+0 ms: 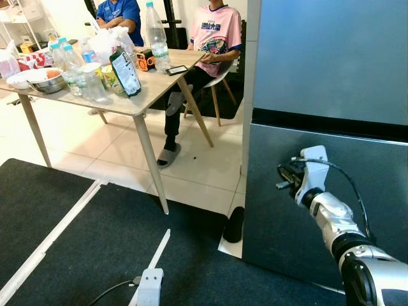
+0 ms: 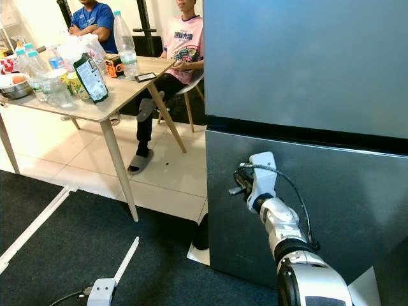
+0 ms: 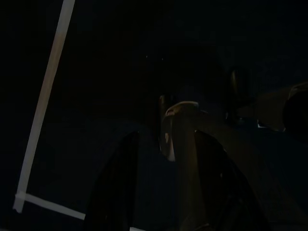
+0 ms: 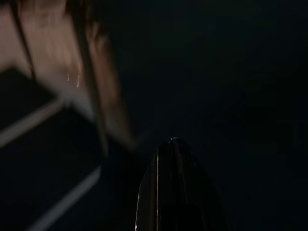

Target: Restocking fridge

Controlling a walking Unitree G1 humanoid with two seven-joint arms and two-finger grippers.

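Right pincer [image 1: 288,176], its finger spacing not discernible, raised against the grey fridge's lower door [image 1: 376,172]; bottle-laden surface [image 1: 143,89] at ten o'clock. Left pincer's [image 3: 163,159] state is likewise not discernible.

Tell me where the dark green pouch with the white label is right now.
The dark green pouch with the white label stands upright near the front edge of the light wooden table, on the robot's left in the eye views, beside the clear plastic bottles.

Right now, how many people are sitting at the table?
2. One person in a pink shirt sits at the table's far right corner; one person in a blue shirt sits behind it. Others may be hidden.
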